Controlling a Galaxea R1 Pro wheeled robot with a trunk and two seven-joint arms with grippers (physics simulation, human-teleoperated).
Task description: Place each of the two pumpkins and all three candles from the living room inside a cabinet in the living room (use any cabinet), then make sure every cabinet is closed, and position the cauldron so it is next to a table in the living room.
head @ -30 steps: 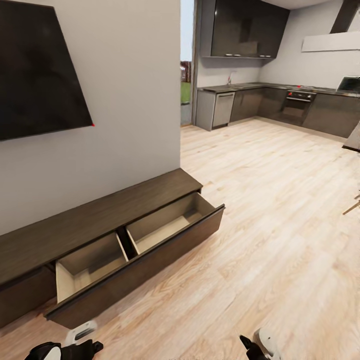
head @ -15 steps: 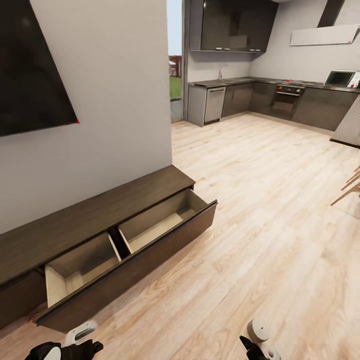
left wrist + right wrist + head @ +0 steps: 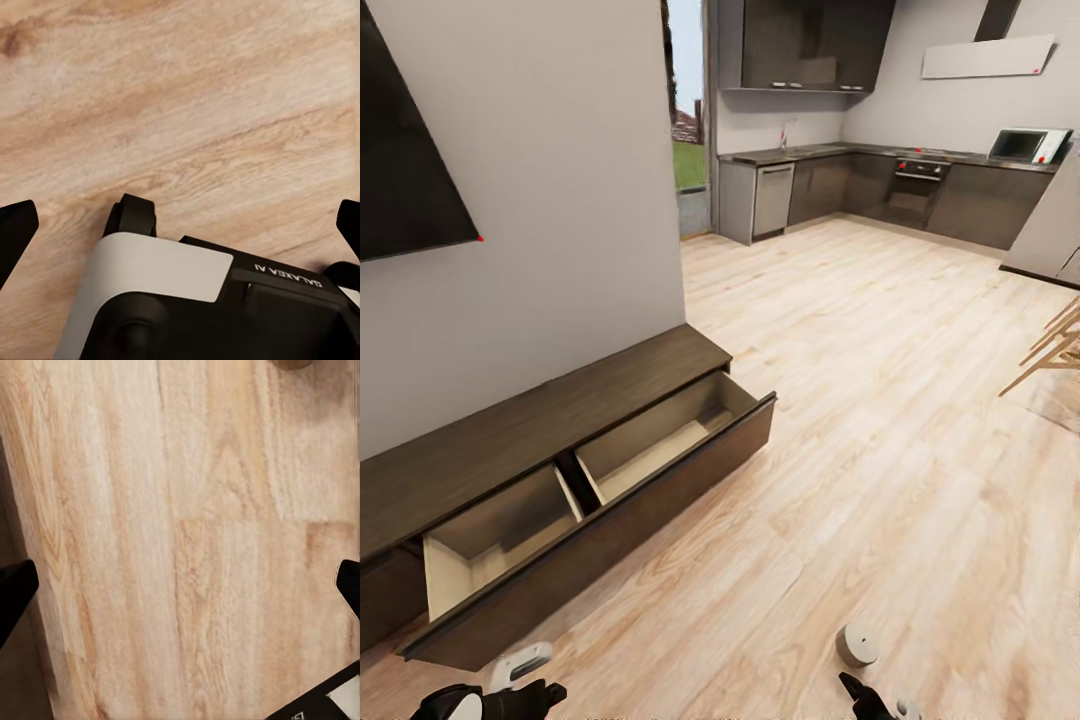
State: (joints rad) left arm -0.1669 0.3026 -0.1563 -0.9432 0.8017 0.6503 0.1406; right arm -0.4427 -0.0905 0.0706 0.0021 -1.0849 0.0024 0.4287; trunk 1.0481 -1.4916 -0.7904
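Looked out over a big pale wood plank floor [image 3: 900,420], running off to a grey kitchen [image 3: 880,190] far at the back. Found the long low dark-brown wood cabinet [image 3: 530,440] set against the light grey wall [image 3: 560,200], off to the left side. Saw its wide pull-out drawer [image 3: 610,560] drawn right out, with two light beige boxes inside, and both looked bare in the parts on show. Spotted one small stubby grey-white candle [image 3: 856,645] sitting on the floor, well apart from the drawer and just beside the right gripper [image 3: 180,581]. Found that pincer spread wide over bare planks, pinching nothing. Found the left gripper [image 3: 180,217] spread wide too, hanging over the floor near the front of the drawer, with nothing between its tips. Judged the job as hardly begun: drawer ready, but nothing put away as far as could be seen. Guessed plenty left to do: pick up this candle and drop it in the drawer, fetch the other candles and both pumpkins, push the drawer shut, then set the cauldron by the coffee table.
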